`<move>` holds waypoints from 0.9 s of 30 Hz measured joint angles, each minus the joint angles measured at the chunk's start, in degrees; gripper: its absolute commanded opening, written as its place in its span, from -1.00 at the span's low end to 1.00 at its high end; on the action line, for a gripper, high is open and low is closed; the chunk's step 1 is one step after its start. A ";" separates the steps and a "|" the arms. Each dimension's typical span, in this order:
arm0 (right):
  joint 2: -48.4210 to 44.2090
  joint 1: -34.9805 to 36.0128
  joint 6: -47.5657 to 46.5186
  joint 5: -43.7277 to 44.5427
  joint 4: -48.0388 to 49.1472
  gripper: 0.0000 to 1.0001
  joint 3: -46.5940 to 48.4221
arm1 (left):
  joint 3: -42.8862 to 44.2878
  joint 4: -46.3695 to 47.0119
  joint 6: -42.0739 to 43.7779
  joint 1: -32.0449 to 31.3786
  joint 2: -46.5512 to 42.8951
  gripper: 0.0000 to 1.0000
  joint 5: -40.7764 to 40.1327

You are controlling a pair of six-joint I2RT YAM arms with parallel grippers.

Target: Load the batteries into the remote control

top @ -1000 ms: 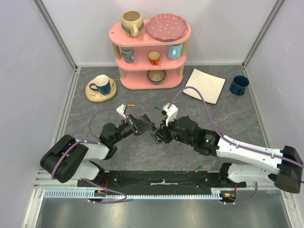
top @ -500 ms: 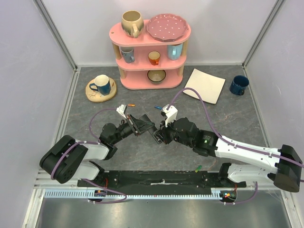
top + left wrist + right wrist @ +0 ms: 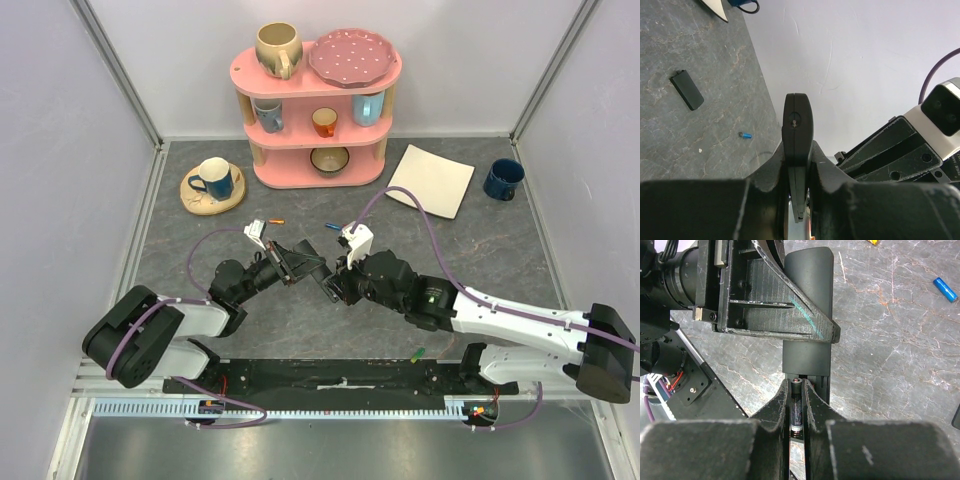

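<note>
Top external: arms (image 3: 455, 305) low, tip-to-tip; left jaws tight on remote control (image 3: 798, 125), right jaws on battery (image 3: 795, 416).

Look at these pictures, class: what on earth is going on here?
The left gripper is shut on the remote control. The right gripper touches one battery at the remote's open compartment. A blue battery and a black cover lie loose on the table.
</note>
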 measured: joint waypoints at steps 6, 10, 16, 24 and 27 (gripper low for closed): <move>1.46 0.15 1.18 0.33 -1.36 -1.00 0.83 | -0.02 -1.16 1.38 0.02 -0.20 -0.96 -0.13; 2.97 0.44 1.57 0.55 -2.89 -1.00 2.19 | -0.35 -1.77 2.10 0.02 -0.39 -0.96 -0.50; 4.63 0.63 2.16 0.76 -3.98 -1.00 3.26 | -0.81 -2.71 2.73 0.02 -0.74 -0.96 -1.18; 5.77 1.09 2.49 1.42 -5.20 -1.00 4.17 | -0.96 -4.39 3.43 0.02 -1.46 -0.96 -1.49; 5.77 1.25 2.62 1.84 -5.20 -1.00 4.17 | -0.96 -4.59 3.45 0.02 -1.64 -0.96 -1.51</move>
